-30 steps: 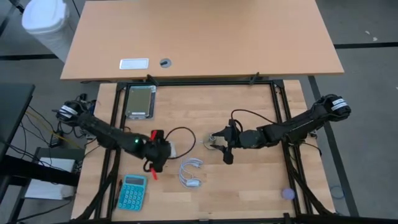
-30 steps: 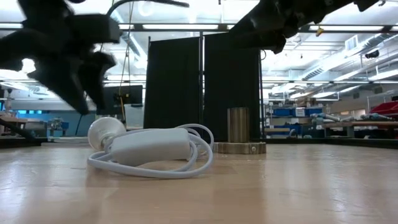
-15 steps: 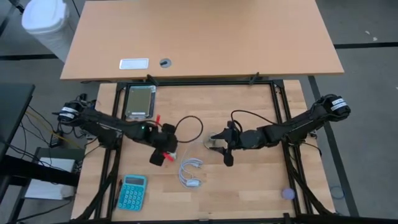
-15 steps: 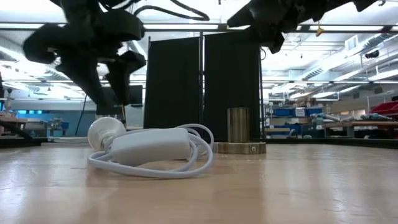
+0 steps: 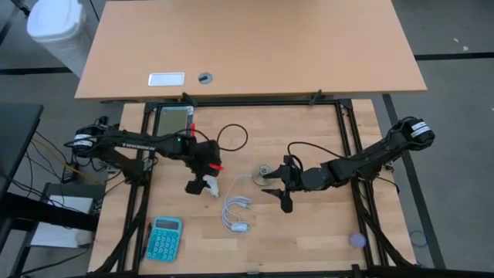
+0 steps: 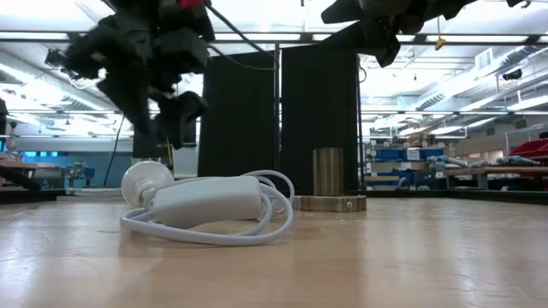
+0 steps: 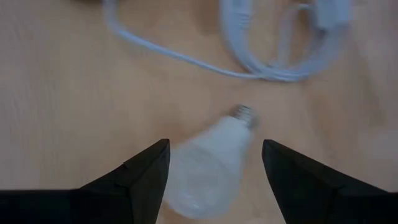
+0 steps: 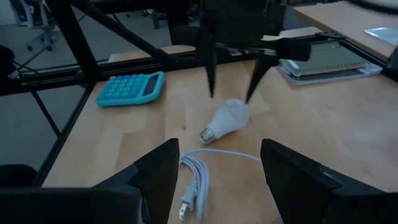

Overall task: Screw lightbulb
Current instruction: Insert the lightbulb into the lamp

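From the left of the high view, the left gripper (image 5: 204,184) hangs over the lightbulb (image 5: 210,185), its fingers spread apart and holding nothing. The left wrist view looks down between the two dark fingers (image 7: 134,177) at the lightbulb (image 7: 208,162) lying on its side on the wooden table (image 7: 62,93), globe within the gap and narrow metal base pointing away toward one o'clock, at the coiled white cord (image 7: 280,50). In the low view the fingers stand above the globe (image 6: 143,181), apart from it. So the bulb lies straight below this gripper, its long axis running roughly along the gap, not across it; closing should pinch the globe's sides once the gripper drops. Further right, at about four o'clock from the bulb, lies the cord's bundle (image 5: 238,215). Right again, the right gripper (image 5: 276,185) waits by the grey socket (image 5: 264,171), fingers apart, empty, and farther from the bulb than the left.
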